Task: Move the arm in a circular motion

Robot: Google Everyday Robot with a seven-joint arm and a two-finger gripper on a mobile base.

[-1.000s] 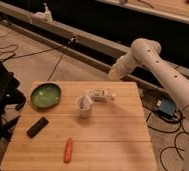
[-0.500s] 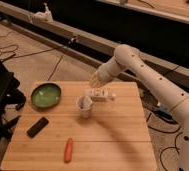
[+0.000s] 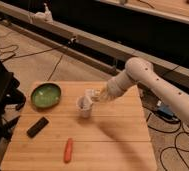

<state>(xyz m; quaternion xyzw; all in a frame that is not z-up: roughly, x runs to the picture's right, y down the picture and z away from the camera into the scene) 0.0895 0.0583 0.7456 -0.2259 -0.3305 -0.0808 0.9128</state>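
The arm (image 3: 153, 85) is a thick white tube with dark dots. It reaches in from the right, bends at a rounded joint (image 3: 138, 67) and tapers down to the left. Its gripper (image 3: 94, 95) is shut with nothing visibly held. It hangs well above the back middle of the wooden table (image 3: 113, 140), just behind and to the right of a white cup (image 3: 84, 107). The tip covers part of a small white item lying there.
A green bowl (image 3: 46, 95) sits at the table's back left. A black block (image 3: 37, 126) lies at the left front, and an orange carrot-like piece (image 3: 68, 150) near the front edge. Cables run over the floor behind and to the right.
The arm has swung left and downward. Its tip has moved from beyond the table's back right edge to well above the table, beside the cup in the picture.
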